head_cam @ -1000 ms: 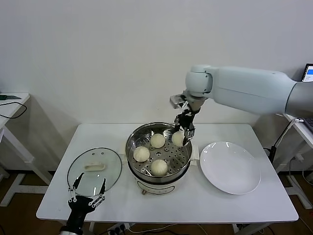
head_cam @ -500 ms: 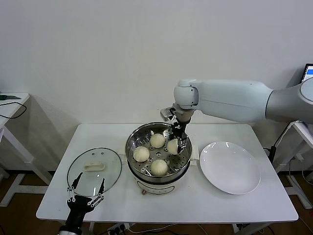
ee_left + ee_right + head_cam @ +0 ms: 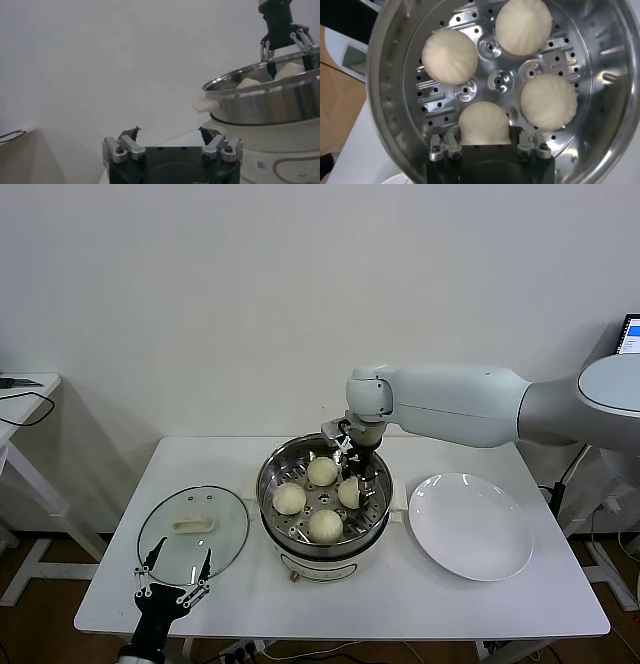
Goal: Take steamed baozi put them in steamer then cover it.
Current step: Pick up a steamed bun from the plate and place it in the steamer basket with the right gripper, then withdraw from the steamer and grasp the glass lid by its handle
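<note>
The steamer [image 3: 268, 484] stands mid-table with its perforated tray [image 3: 500, 80] showing. Four baozi [image 3: 322, 471] [image 3: 289, 498] [image 3: 325, 525] lie on the tray. My right gripper [image 3: 353, 482] reaches down inside the pot, opening around the fourth baozi [image 3: 349, 493], which is low at the tray on the pot's right side. In the right wrist view this baozi [image 3: 484, 122] sits between my fingers [image 3: 445, 146]. The cover [image 3: 195, 529] lies flat on the table left of the steamer. My left gripper [image 3: 172, 576] is open and empty at the cover's near edge.
An empty white plate [image 3: 470, 526] lies right of the steamer. The table's front edge [image 3: 340, 634] is near my left gripper. A side table [image 3: 20, 399] stands at far left. The left wrist view shows the steamer wall [image 3: 270, 97].
My right gripper has moved left and down with the baozi, from above the steamer's right rim to low inside the pot. The left arm has barely moved.
</note>
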